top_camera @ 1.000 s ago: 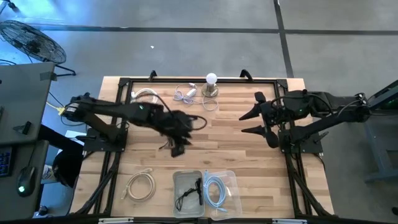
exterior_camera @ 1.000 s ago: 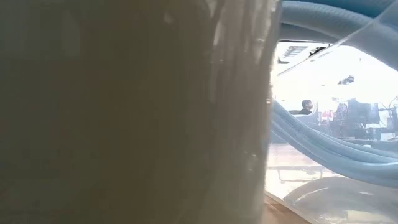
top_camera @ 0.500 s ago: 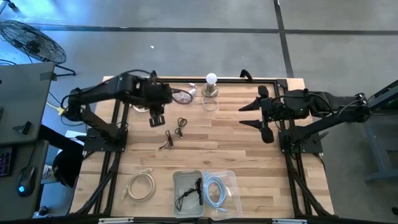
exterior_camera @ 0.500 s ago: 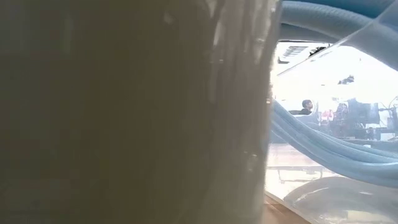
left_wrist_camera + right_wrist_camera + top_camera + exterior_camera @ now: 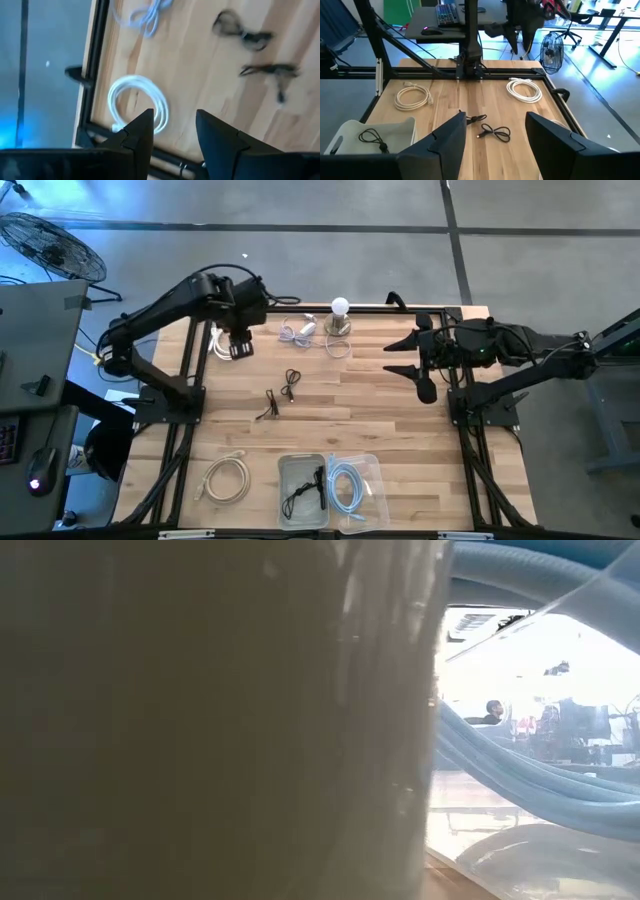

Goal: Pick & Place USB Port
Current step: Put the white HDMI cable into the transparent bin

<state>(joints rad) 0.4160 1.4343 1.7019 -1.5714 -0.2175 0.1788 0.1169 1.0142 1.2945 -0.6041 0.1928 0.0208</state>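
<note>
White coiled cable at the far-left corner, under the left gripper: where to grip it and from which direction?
Come straight down from above. The white coiled cable lies flat on the table as an open loop, so the left gripper, open above it, can straddle one side of the bundled strands, one finger inside the ring and one outside. Probably best on the arc away from the black frame rail, for finger clearance.

Low view is basically useless: a blurry translucent container wall sits right against the lens and hides the tabletop and both arms. In the left wrist view the two dark cables are smeared, so can't make out connectors. White coil is partly behind the left tool.
</note>
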